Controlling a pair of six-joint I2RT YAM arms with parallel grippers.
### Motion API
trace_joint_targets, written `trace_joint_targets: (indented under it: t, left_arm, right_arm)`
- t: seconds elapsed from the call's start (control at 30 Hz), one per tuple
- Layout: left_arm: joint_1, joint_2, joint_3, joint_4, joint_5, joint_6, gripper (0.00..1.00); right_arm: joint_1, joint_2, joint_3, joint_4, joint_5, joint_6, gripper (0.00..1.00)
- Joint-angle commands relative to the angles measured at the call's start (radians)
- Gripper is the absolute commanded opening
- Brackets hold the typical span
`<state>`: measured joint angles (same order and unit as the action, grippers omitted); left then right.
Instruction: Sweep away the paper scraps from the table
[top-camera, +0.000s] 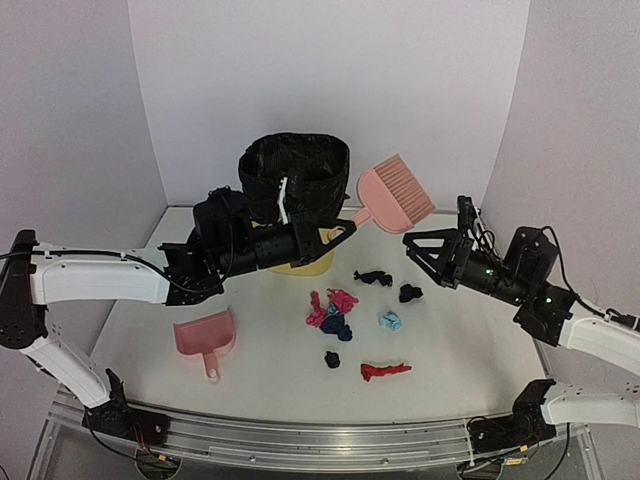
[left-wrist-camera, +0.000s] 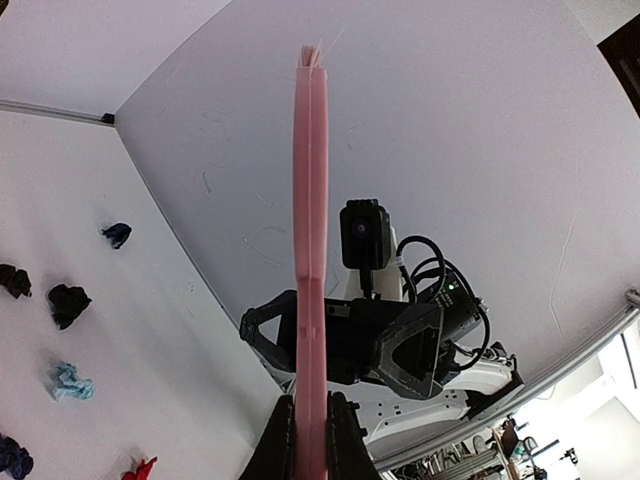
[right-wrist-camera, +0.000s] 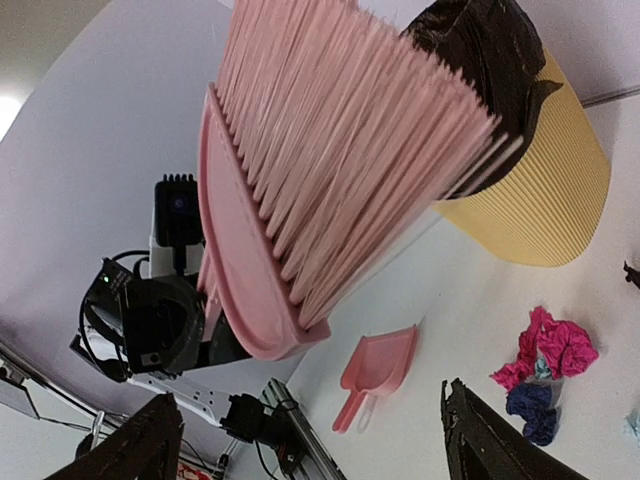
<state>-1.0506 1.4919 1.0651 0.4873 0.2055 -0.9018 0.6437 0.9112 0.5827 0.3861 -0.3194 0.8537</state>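
My left gripper (top-camera: 338, 233) is shut on the handle of the pink hand brush (top-camera: 395, 195) and holds it in the air, bristles up, right of the bin. In the left wrist view the brush (left-wrist-camera: 311, 200) stands edge-on between my fingers (left-wrist-camera: 280, 440). My right gripper (top-camera: 440, 235) is open and empty, raised just right of the brush head, facing it; its wrist view is partly filled by the bristles (right-wrist-camera: 340, 150). The paper scraps, magenta (top-camera: 335, 303), navy (top-camera: 337, 328), teal (top-camera: 390, 321), red (top-camera: 385, 371) and dark ones (top-camera: 373, 277), lie on the table (top-camera: 470, 360) below.
A yellow bin with a black bag (top-camera: 295, 195) stands at the back centre. The pink dustpan (top-camera: 205, 338) lies on the table at the front left, also in the right wrist view (right-wrist-camera: 380, 375). A metal rail (top-camera: 320, 440) runs along the front edge.
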Motion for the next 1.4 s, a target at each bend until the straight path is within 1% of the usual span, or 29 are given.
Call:
trace_joint_targets:
  t: [0.0, 0.03, 0.1, 0.27, 0.4, 0.47, 0.6, 0.73, 0.77, 0.83, 0.87, 0.93, 0.97, 1.03, 1.07, 1.1, 1.13, 1.23, 1.3, 1.37]
  left_arm:
    - [-0.016, 0.025, 0.011, 0.167, 0.003, -0.02, 0.0]
    - [-0.019, 0.032, 0.012, 0.179, 0.005, -0.02, 0.0]
    - [-0.024, 0.04, 0.003, 0.215, 0.008, -0.024, 0.0]
    - [-0.032, 0.05, -0.004, 0.241, -0.013, -0.031, 0.0]
    - [-0.038, 0.06, -0.005, 0.248, -0.03, -0.032, 0.0]
    - [-0.041, 0.065, -0.002, 0.24, -0.042, -0.032, 0.0]
    - [-0.046, 0.081, -0.002, 0.27, -0.055, -0.037, 0.0]
    - [-0.051, 0.088, -0.002, 0.259, -0.094, -0.038, 0.0]
    - [-0.051, 0.09, -0.005, 0.258, -0.105, -0.043, 0.0]
    - [-0.051, 0.091, -0.009, 0.257, -0.124, -0.05, 0.0]
    - [-0.051, 0.092, -0.008, 0.254, -0.13, -0.049, 0.01]
    - [-0.051, 0.092, -0.005, 0.243, -0.132, -0.037, 0.17]
    - [-0.051, 0.09, -0.004, 0.233, -0.133, -0.029, 0.29]
    - [-0.051, 0.071, -0.005, 0.184, -0.145, -0.005, 0.63]
    - [-0.051, 0.057, -0.008, 0.154, -0.154, 0.011, 0.77]
    - [-0.052, 0.032, -0.012, 0.098, -0.163, 0.032, 0.95]
    - [-0.051, 0.015, -0.011, 0.029, -0.175, 0.056, 0.99]
    - [-0.051, -0.06, 0.026, -0.226, -0.216, 0.117, 1.0]
    - [-0.05, -0.114, 0.026, -0.362, -0.26, 0.14, 1.0]
    - [-0.047, -0.168, 0.014, -0.449, -0.289, 0.154, 1.0]
  right_arm:
    - [-0.002, 0.021, 0.02, 0.144, 0.146, 0.079, 0.83]
    - [-0.002, 0.032, 0.023, 0.146, 0.179, 0.097, 0.83]
    - [-0.002, 0.06, 0.039, 0.158, 0.194, 0.119, 0.82]
    - [-0.003, 0.131, 0.069, 0.289, 0.151, 0.163, 0.78]
    - [-0.003, 0.165, 0.089, 0.348, 0.147, 0.184, 0.73]
    - [-0.002, 0.182, 0.094, 0.385, 0.141, 0.196, 0.69]
    - [-0.002, 0.216, 0.123, 0.433, 0.116, 0.234, 0.52]
    - [-0.003, 0.231, 0.123, 0.461, 0.107, 0.264, 0.24]
    - [-0.003, 0.232, 0.124, 0.464, 0.104, 0.268, 0.2]
    - [-0.002, 0.232, 0.12, 0.465, 0.11, 0.279, 0.04]
    - [-0.002, 0.231, 0.119, 0.465, 0.113, 0.286, 0.0]
    - [-0.002, 0.229, 0.118, 0.464, 0.106, 0.282, 0.0]
    - [-0.002, 0.228, 0.117, 0.464, 0.103, 0.281, 0.0]
    - [-0.002, 0.227, 0.112, 0.462, 0.098, 0.28, 0.0]
    - [-0.002, 0.225, 0.109, 0.46, 0.095, 0.278, 0.0]
    - [-0.003, 0.222, 0.105, 0.456, 0.087, 0.269, 0.0]
    - [-0.003, 0.217, 0.097, 0.445, 0.074, 0.262, 0.0]
    - [-0.002, 0.196, 0.074, 0.369, 0.024, 0.218, 0.0]
    - [-0.002, 0.182, 0.08, 0.261, -0.023, 0.172, 0.0]
    - [-0.002, 0.178, 0.115, 0.124, -0.101, 0.112, 0.0]
